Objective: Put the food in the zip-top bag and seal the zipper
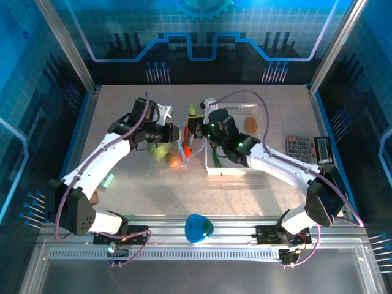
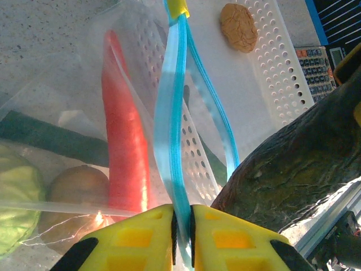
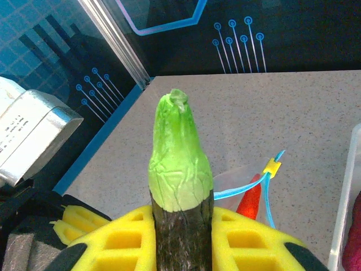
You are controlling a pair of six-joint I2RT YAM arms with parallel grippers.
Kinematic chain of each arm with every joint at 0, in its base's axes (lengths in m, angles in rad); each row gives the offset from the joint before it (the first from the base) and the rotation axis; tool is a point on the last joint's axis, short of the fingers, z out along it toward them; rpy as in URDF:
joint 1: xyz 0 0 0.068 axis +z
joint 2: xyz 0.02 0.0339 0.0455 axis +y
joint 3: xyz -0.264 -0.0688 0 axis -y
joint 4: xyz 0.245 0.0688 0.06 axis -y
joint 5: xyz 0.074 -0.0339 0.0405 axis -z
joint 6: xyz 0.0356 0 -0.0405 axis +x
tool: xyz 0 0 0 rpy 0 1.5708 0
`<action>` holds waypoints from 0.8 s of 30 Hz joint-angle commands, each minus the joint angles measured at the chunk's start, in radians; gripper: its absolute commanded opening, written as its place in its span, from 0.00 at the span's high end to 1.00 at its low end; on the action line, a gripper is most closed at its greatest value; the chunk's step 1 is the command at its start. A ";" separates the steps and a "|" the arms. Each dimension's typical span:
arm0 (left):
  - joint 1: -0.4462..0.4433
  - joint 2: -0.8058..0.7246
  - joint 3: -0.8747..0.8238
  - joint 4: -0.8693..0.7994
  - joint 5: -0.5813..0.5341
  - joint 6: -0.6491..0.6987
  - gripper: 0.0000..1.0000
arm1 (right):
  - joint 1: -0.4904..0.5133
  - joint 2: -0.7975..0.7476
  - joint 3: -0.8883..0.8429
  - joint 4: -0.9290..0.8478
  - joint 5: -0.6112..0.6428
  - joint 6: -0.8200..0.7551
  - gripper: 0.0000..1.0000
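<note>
Left gripper (image 2: 181,224) jaws clamped on zipper (image 2: 171,113); right gripper (image 3: 181,226) jaws grasping cucumber (image 3: 179,164). Advise lowering it tip-first between the parted zipper strips

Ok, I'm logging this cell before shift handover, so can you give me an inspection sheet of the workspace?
Surface: speckled grey table, no spills seen.
Job's things: zip-top bag with its mouth open, zipper unsealed; chili and cabbage inside; tan piece in the basket.
Clutter: calculator right of the basket; blue round object on the front rail.
Grippers: left tool pinches the zipper; right tool holds a cucumber.
Cables: purple cable arcs above the basket.
Surroundings: blue enclosure walls.
</note>
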 commanded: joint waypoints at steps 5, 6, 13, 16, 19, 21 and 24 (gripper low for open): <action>0.013 -0.015 0.038 -0.017 0.026 0.001 0.83 | 0.028 0.096 0.034 0.014 0.017 0.076 0.88; 0.013 -0.015 0.040 -0.018 0.027 0.001 0.83 | 0.034 0.102 0.035 0.006 0.030 0.084 0.88; 0.013 -0.024 0.049 -0.012 0.024 0.002 0.83 | 0.051 0.116 0.042 -0.090 0.063 0.102 0.85; 0.013 -0.021 0.058 -0.011 0.025 0.001 0.83 | 0.051 0.122 0.055 -0.152 0.060 0.110 0.80; 0.014 -0.019 0.066 -0.009 0.025 0.001 0.83 | 0.048 0.153 0.110 -0.244 0.028 0.098 0.71; 0.013 -0.017 0.071 -0.009 0.028 0.000 0.83 | 0.047 0.180 0.151 -0.300 0.001 0.080 0.66; 0.014 -0.018 0.075 -0.008 0.031 -0.001 0.83 | 0.044 0.216 0.203 -0.358 -0.034 0.056 0.63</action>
